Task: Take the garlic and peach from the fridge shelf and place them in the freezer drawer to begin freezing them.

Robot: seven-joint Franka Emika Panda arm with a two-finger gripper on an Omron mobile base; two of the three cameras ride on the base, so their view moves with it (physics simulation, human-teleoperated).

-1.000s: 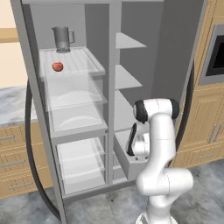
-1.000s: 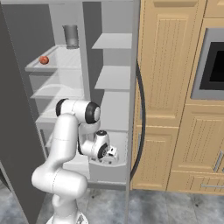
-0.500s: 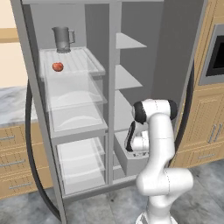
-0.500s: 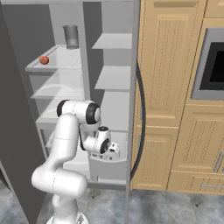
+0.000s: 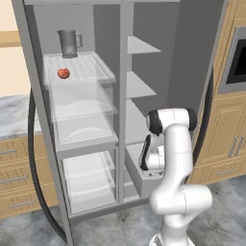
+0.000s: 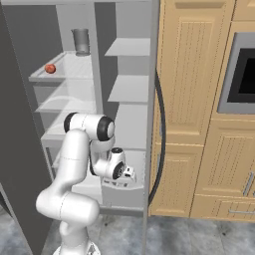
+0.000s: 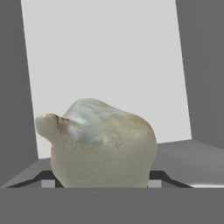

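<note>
The garlic [image 7: 103, 144], a pale lumpy bulb, sits close up between my dark fingertips [image 7: 158, 176], and my gripper [image 7: 103, 181] is shut on it. The hand hangs low in the fridge's right column, over the pale grey freezer drawer [image 5: 135, 169], where the gripper [image 6: 126, 178] points down and forward above the drawer's box [image 6: 130, 195]. The peach [image 5: 63, 73], small and red-orange, rests near the front left of the ribbed fridge shelf [image 5: 91, 67], far above and left of the hand. From the right side the peach [image 6: 50, 68] lies on the same shelf [image 6: 74, 62].
A grey pitcher [image 5: 68, 43] stands at the back of the ribbed shelf. Clear bins [image 5: 84, 103] stack below it. Grey shelves [image 5: 139, 86] fill the right column above the hand. Wooden cabinets [image 6: 194, 124] and an oven [image 6: 244, 74] stand to the right.
The hand has shifted and turned slightly over the drawer. The peach and the pitcher have not moved.
</note>
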